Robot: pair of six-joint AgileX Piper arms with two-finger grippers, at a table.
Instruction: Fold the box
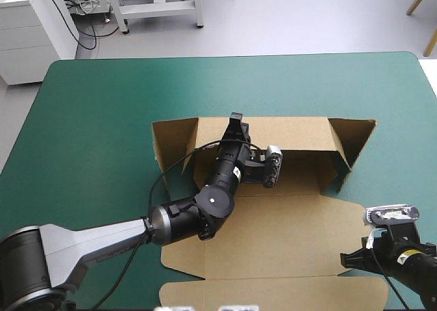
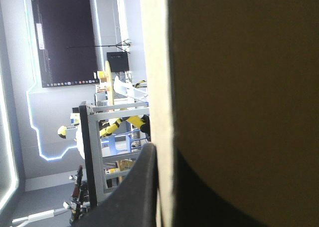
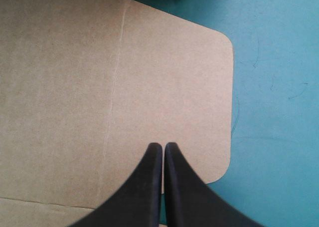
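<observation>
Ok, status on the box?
Left gripper shut on box far wall. Right gripper shut, empty, over flat lid corner. Nothing in the way.

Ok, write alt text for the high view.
A brown box lies partly folded on the teal-green table, its far wall raised. The left hand grips that wall's top edge; the right hand is shut by the sheet's near right corner.
</observation>
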